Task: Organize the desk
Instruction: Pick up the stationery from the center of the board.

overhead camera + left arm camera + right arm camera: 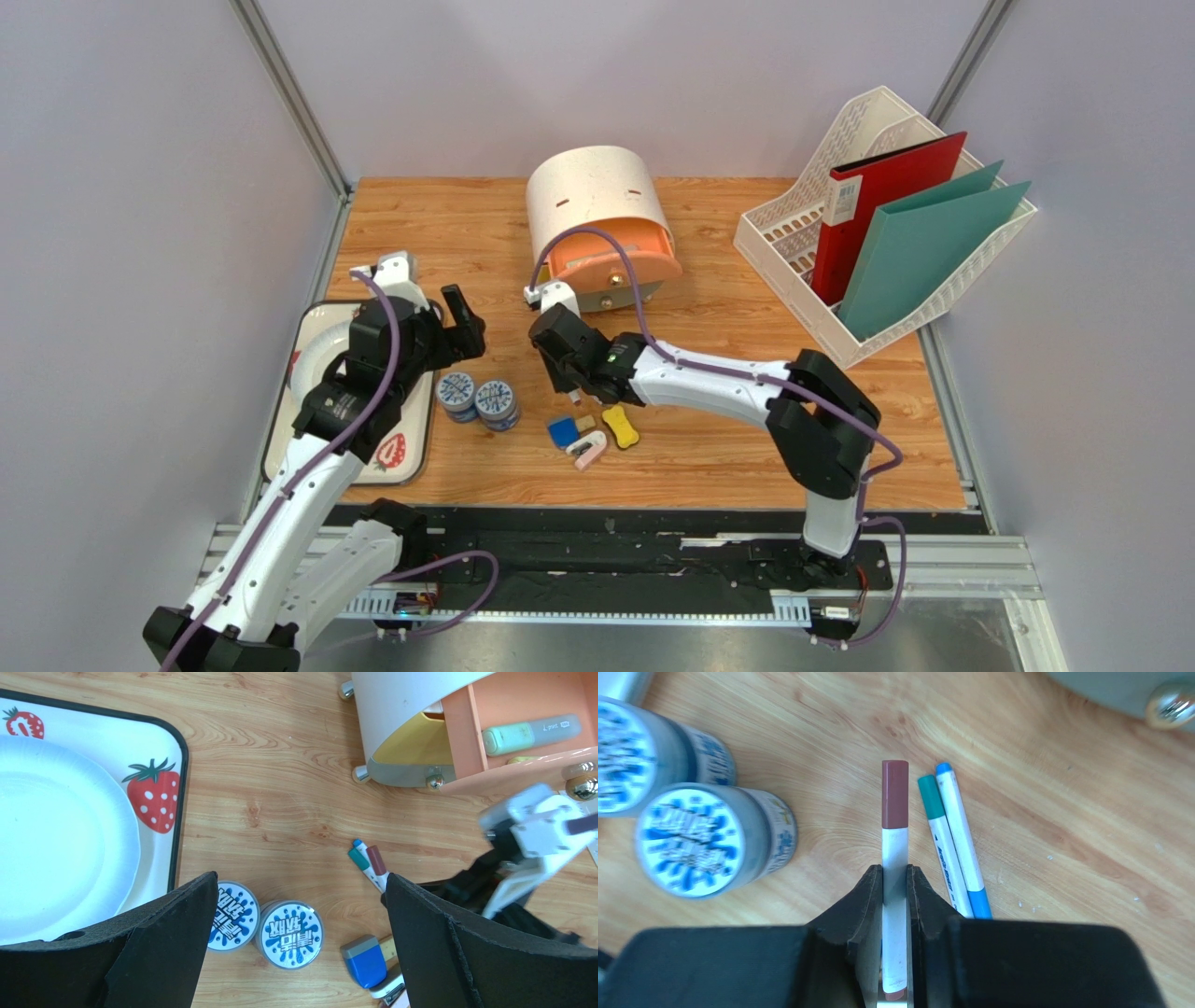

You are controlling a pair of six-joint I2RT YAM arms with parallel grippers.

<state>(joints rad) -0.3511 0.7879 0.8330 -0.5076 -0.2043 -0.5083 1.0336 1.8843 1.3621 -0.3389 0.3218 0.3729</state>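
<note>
Clamped in my right gripper [896, 878], the brown-capped marker [895, 822] points straight ahead, parallel to 2 pens [946, 847]; my left gripper [298, 889] gapes apart.

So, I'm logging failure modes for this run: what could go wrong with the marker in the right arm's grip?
The right end effector grips the brown-capped marker toward its tail, so it may pivot or slip while lifted. The teal marker lies close alongside and could get dragged or rolled.
</note>
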